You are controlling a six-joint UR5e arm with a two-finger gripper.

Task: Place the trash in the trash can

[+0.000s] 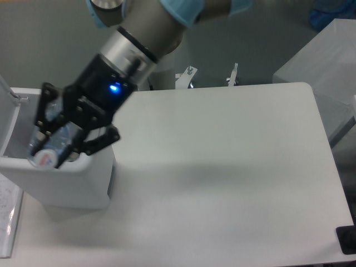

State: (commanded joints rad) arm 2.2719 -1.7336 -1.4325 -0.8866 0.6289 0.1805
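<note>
Clear plastic shows between the black fingers [89, 146] of the gripper [53, 153]: the slim bottle [55, 142] is clamped there, tilted, with its white cap [44, 159] lowest and nearest the camera and its transparent body slanting up and away toward the back of the bin. The cap carries a small reddish mark (too blurred to read). The jaws stand narrow, pressed against the bottle's sides near the cap end.

The gripper hangs directly over the open mouth of the white trash can [67, 186], which stands at the left edge of the white table [233, 183]. The cap overlaps the can's thick front rim in the view; at what height it is held relative to the rim, and whether the bottle touches the rim, I cannot tell. The hinged lid [5, 92] stands raised at the far left, only partly in view. The gripper and bottle hide most of the can's inside, so the crumpled wrapper cannot be made out.

A blue light [115, 87] glows on the gripper's black housing, below the silver wrist ring of the arm [147, 28], which reaches in from the top of the view. A sheet of paper [8, 214] lies at the lower left beside the can.
</note>
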